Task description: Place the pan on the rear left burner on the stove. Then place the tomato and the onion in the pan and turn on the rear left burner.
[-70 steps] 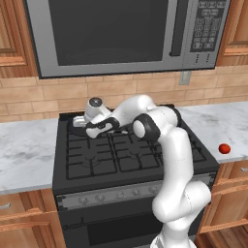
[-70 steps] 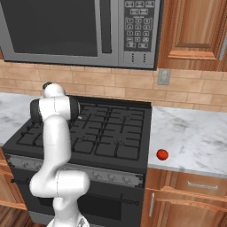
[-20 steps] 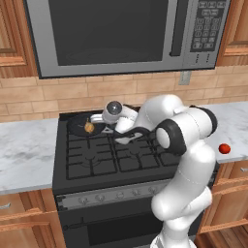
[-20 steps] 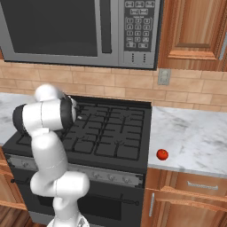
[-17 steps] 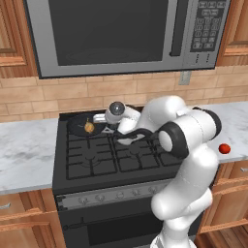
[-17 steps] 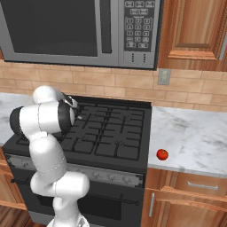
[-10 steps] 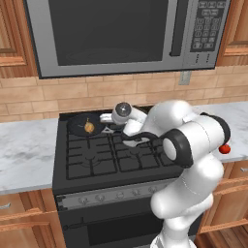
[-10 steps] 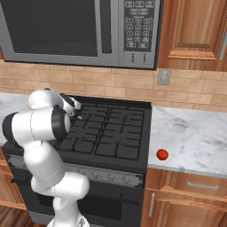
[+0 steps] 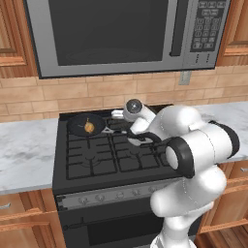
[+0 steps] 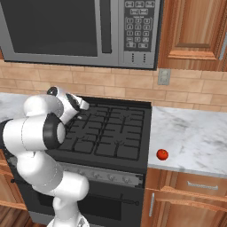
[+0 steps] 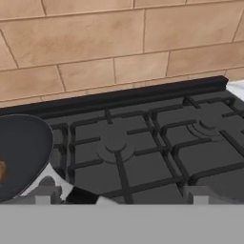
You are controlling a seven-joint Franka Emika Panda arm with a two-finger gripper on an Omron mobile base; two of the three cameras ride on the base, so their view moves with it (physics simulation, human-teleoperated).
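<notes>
— Gripper (image 9: 117, 115) status?
— Fully spread, grasping nothing, hovering above the stove (image 9: 116, 160) just right of the pan (image 9: 86, 124).
— Count of items?
— One pan on the rear left burner, one onion (image 9: 89, 127) inside it, one tomato (image 10: 162, 154) on the desk (image 10: 195, 137) right of the stove.

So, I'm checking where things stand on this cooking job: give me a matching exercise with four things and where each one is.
Things:
1. pan
2. onion
3. tomato
4. hand

Places:
A. on the marble counter right of the stove
B. inside the pan
C. on the rear left burner
D. above the stove's back, beside the pan

Pairs: 1-C, 2-B, 3-A, 4-D
</notes>
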